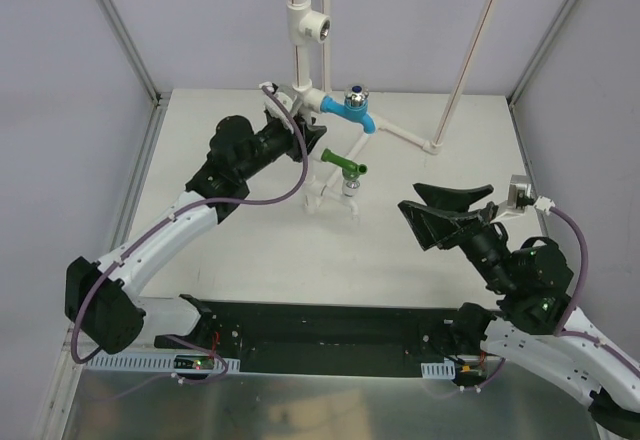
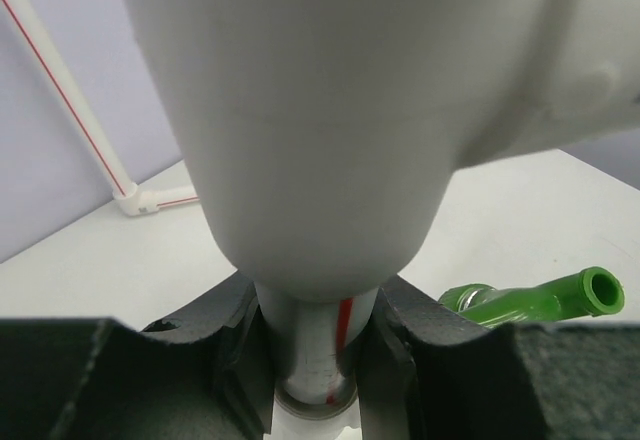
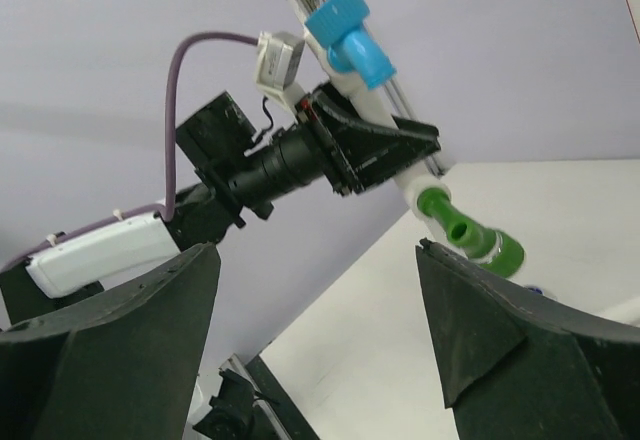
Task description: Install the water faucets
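Overhead view of a white tabletop (image 1: 250,260) with two robot arms. On the left, the left arm (image 1: 150,250) reaches up and inward to a frame of white pipes. The left jaws are closed around a white pipe (image 2: 318,345) with a thin red stripe, just under a fat white fitting (image 2: 320,110).

Just right of that grip, the light blue faucet (image 1: 352,110) with its shiny silver cap sits on the pipe frame, spout slanting down to the right. It looks already mounted.

Below it, near the middle of the tabletop, the dark green faucet (image 1: 345,165) stands on top of a short white fitting (image 1: 347,188). Its long axis runs across the view, and its open spout points right. Whether it is fully seated cannot be told.

On the right, the right arm (image 1: 520,280) points its free right jaws toward the centre. They are spread wide, holding nothing, and well apart from both faucets. The green faucet lies ahead and to the left of them, its spout mouth facing them. Since the left jaws are busy steadying the pipe, the right arm looks best placed to reach it.
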